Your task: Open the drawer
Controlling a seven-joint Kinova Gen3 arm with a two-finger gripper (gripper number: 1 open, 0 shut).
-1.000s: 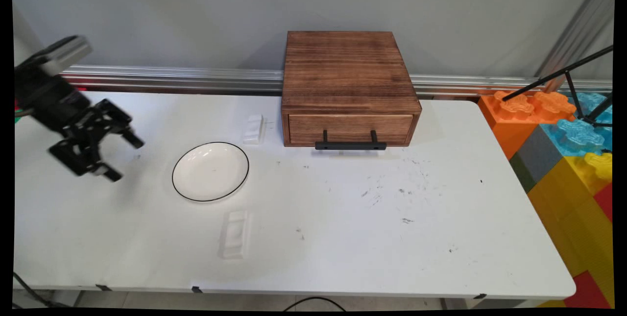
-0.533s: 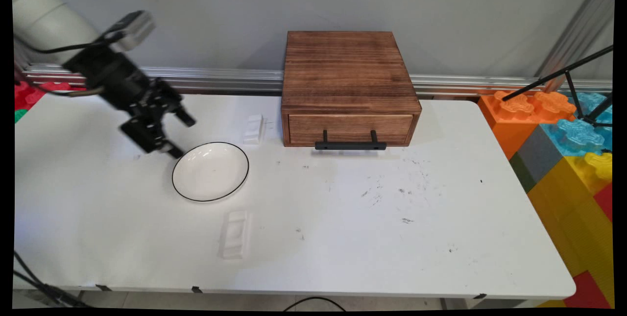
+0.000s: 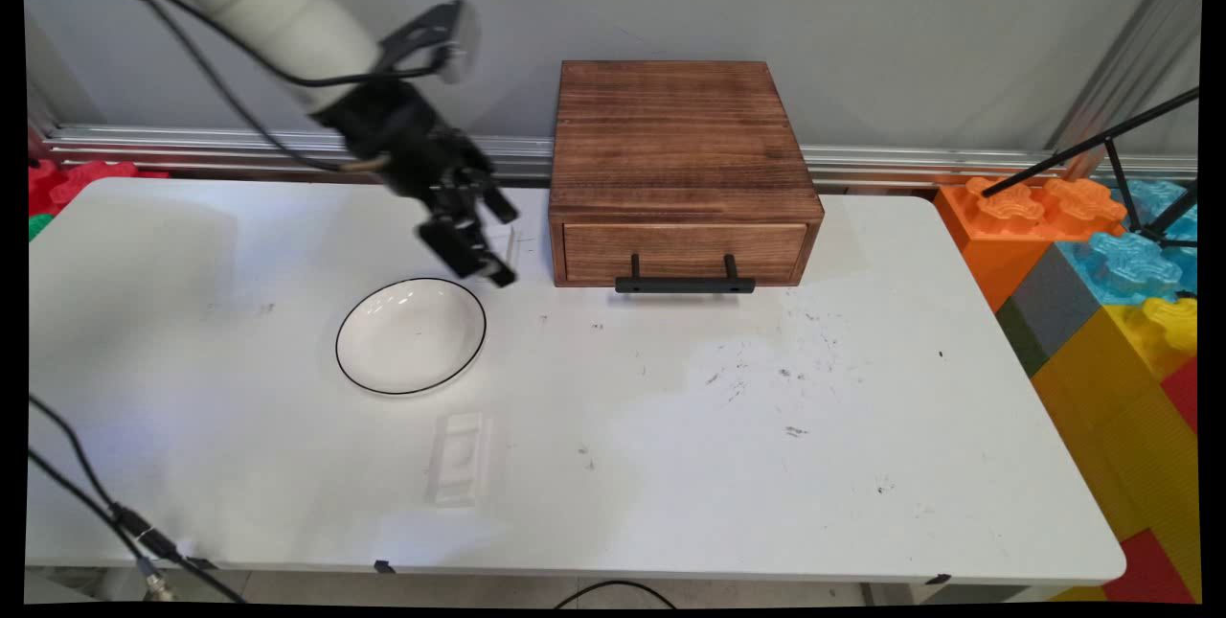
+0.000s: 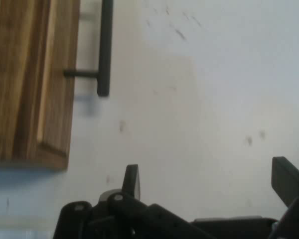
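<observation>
Gripper [image 3: 505, 244] hung above the white table [image 3: 670, 465], just left of the wooden drawer box [image 3: 682, 158], its two fingers held wide apart and gripping nothing. Fingers pointed down and to the right, toward the table surface beside the box's lower left corner. A small white block [image 3: 513, 242] stood directly behind the fingertips, mostly hidden by them; contact could not be determined. The hand view showed one fingertip [image 4: 131, 180] at centre and the other at the right edge, with bare, scuffed table between them, and the box [image 4: 30, 79] with its black handle [image 4: 105, 47] to the upper left.

The drawer was closed, with the handle [image 3: 685, 285] across its front. A white plate with a dark rim [image 3: 411, 335] lay on the table below and left of the gripper, apart from it. A flat white block [image 3: 460, 457] lay nearer the front edge, below the plate. Coloured building blocks [image 3: 1101, 254] were stacked beyond the table's right end.
</observation>
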